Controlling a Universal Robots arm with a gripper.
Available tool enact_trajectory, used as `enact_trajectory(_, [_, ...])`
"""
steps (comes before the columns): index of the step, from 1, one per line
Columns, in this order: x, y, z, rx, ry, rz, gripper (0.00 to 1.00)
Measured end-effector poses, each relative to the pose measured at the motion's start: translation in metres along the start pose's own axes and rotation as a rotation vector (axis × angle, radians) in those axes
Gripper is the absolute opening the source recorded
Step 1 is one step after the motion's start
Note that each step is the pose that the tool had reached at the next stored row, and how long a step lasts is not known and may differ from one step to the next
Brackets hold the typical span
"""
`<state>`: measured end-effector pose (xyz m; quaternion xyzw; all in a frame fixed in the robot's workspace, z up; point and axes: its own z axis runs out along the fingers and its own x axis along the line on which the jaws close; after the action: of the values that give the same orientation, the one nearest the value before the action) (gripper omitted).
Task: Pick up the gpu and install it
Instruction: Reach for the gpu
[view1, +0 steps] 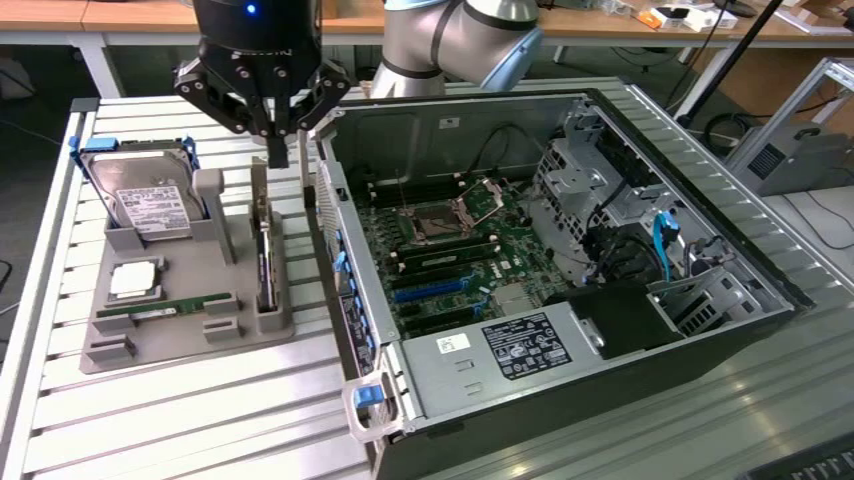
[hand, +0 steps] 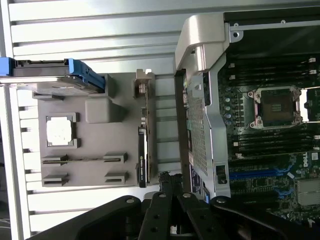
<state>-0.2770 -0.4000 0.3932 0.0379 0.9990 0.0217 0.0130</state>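
Slatted metal counter (view1: 160, 420) carries an open computer case (view1: 441, 125) and, beside it, a grey holder (view1: 174, 345). Upright on edge in the holder's slot stands the gpu (view1: 267, 268). Beyond, above its far end, the jaws hang closed, empty.

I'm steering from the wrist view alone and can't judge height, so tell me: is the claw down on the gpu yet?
Observer: Not on it, as far as I can see. In the exterior view the shut claw hangs just over the far end of the gpu, which stands on edge in the gray fixture.
Operator: What's past the motherboard?
Observer: A drive cage with blue cables, toward the exterior view's right.
Operator: And at the end of the case nearest that camera?
Observer: A labelled power supply.
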Motion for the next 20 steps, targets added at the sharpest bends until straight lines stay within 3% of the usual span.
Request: enact_trajectory(20, [0.01, -0.001, -0.0003, 0.0, 0.0, 0.0, 0.11])
